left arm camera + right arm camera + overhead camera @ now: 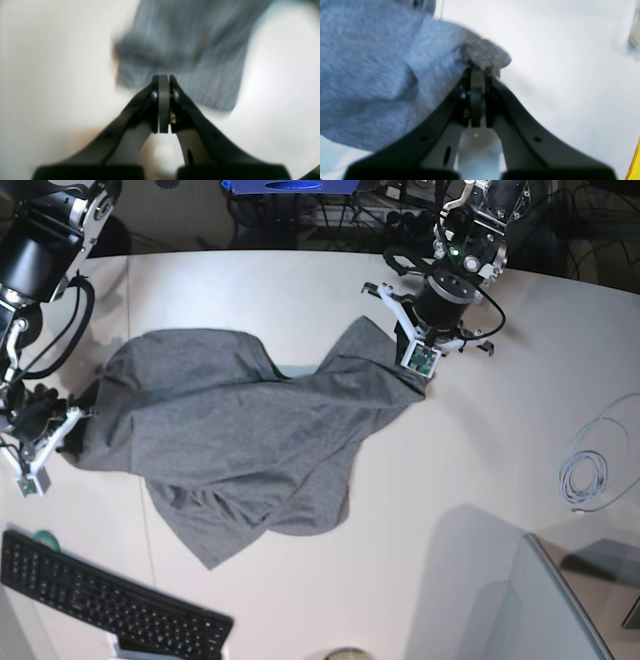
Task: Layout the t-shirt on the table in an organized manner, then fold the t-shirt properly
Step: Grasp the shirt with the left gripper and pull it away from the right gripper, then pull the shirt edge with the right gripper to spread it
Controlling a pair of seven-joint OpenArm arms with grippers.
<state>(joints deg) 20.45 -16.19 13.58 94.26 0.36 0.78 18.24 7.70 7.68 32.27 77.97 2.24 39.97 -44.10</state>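
one keyboard (105,600) near the t-shirt (240,440); cable (590,465) well apart.

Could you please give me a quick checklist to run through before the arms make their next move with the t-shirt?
1. Right gripper pinching the t-shirt edge: ok, cloth bunched at its tips.
2. Left gripper shut: ok; it has no cloth between its tips.
3. T-shirt spread flat: not ok, it lies crumpled and folded over itself.
4. T-shirt fully on the table: ok.
5. Keyboard clear of the cloth: ok, apart from the hem.
6. White cable away from the shirt: ok.
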